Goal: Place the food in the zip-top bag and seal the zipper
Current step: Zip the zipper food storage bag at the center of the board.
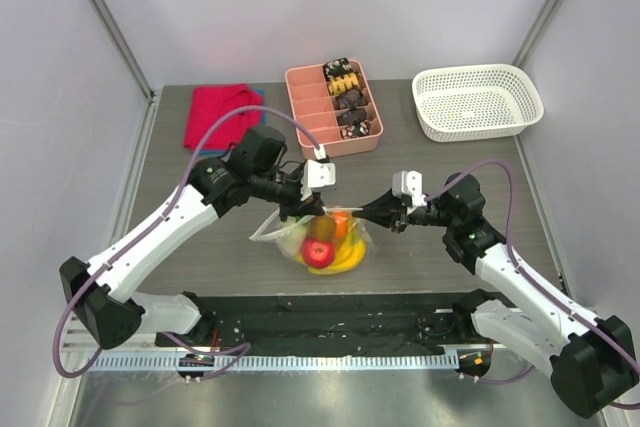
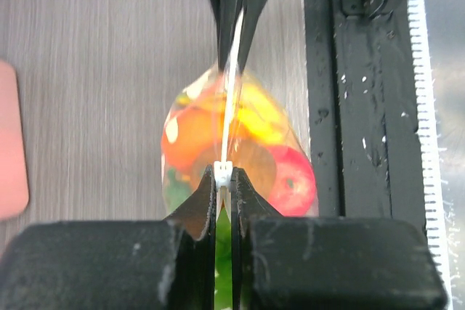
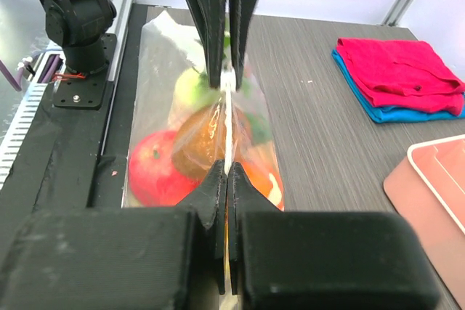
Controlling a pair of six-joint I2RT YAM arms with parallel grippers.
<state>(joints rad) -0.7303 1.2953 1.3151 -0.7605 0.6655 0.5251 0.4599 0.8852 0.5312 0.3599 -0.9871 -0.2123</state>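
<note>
Close to the middle of the tabletop, my left pincer (image 2: 224, 176) and right pincer (image 3: 227, 173) are both clamped on the zipper (image 2: 231, 85), facing each other along it. Under that strip is the bag (image 1: 300, 232), with the apple (image 1: 319, 252), bananas (image 1: 343, 259) and orange (image 2: 190, 139) inside.

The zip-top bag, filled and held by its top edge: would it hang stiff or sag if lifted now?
Likely saggy: the clear zip-top bag bulges around the food. Probably bottom-heavy, pieces rolling inside. The zipper, pinched by left pincer and right pincer, may slip.
</note>
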